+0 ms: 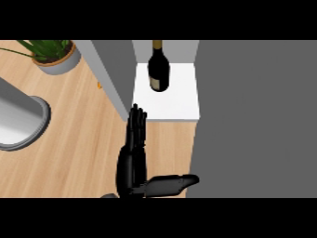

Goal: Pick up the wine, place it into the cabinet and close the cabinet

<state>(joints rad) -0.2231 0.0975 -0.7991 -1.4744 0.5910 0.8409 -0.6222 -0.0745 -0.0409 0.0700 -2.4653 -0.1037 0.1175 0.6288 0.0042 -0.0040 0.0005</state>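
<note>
The wine bottle is standing upright inside the cabinet, on its white shelf, toward the back and nearer the shelf's left side. The cabinet door is standing open, angling out from the cabinet's right side over the wooden tabletop. The left hand is reaching in just in front of the cabinet, holding nothing. Its fingers are lying straight and pressed together, their tips sitting right at the front edge of the cabinet's left wall by the shelf's front left corner. Whether they are touching the wall cannot be told. Its thumb is sticking out toward the cabinet's grey door. Left of the cabinet, a potted plant and a pale cylinder are resting on the tabletop.
</note>
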